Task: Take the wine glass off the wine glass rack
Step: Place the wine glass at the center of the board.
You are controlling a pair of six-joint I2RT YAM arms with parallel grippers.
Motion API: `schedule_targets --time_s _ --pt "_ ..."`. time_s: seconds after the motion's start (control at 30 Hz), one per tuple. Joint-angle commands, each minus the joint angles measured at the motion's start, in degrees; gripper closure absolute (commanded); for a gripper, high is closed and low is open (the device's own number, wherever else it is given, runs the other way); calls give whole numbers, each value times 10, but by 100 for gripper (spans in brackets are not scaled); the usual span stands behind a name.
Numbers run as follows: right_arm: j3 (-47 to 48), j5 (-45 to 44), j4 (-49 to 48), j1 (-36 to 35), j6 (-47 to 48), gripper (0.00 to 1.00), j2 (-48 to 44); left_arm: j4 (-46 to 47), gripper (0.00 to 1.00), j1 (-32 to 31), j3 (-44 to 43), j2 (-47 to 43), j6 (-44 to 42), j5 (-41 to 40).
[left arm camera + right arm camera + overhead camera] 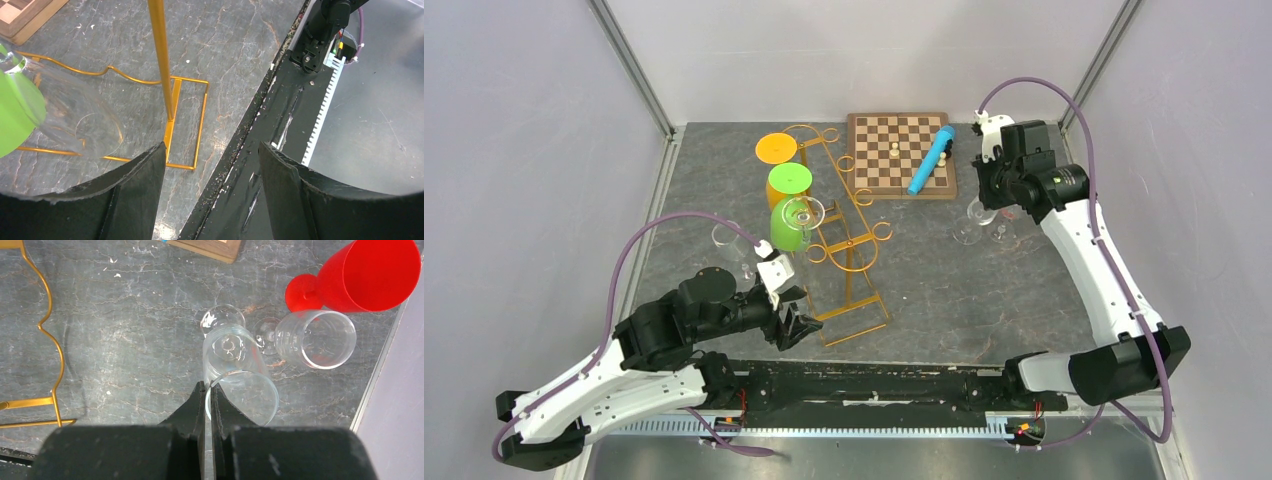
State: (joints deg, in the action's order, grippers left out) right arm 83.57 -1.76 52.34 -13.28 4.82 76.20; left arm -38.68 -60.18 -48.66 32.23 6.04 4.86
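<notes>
**Figure: letting go of a glass, viewed from the near edge of the cell.**

Well to the right of the wine glass rack (163, 55), the right claw (208, 387) is pinched narrow on the rim of a clear wine glass (235, 365), with the thin glass wall caught between its fingers. This glass is off the rack. Its foot appears to sit on the grey surface (125, 340), or just above it (the downward view does not settle which). On the side of it away from the rack stand a neighbouring glass (315, 340), just beside it, and a red goblet (367, 275).

The left claw (211, 146) hangs wide and holds nothing, close to the rack's wire base. A hanging glass (803, 212) and a green cup (786, 235) are on the rack's hooks.

The step in hand is judged to be the set-down and release. To do it well:
- Bring the foot flat onto the surface first.
- Part the claw only enough to free the wall.
- Rise straight up, with no drift toward the neighbouring glass.
- Keep the left claw off the rack, since a knock there could shake the hanging glass.
</notes>
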Motion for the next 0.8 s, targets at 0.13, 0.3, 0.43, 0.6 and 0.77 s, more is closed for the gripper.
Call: schedule_targets --time_s 0.13,0.3,0.43,0.6,0.77 --pt "21 -35 -11 2 13 100 2 30 26 2 2 -5 27 -5" --pt "20 -48 -11 2 15 100 5 29 26 2 3 -8 27 -8" --pt "16 -43 -11 2 14 100 11 29 26 2 3 -10 27 -10" --pt "10 -29 -12 2 15 100 11 29 26 2 4 -10 27 -13" --pt "23 -20 -8 2 13 100 13 29 26 2 4 -10 27 -16"
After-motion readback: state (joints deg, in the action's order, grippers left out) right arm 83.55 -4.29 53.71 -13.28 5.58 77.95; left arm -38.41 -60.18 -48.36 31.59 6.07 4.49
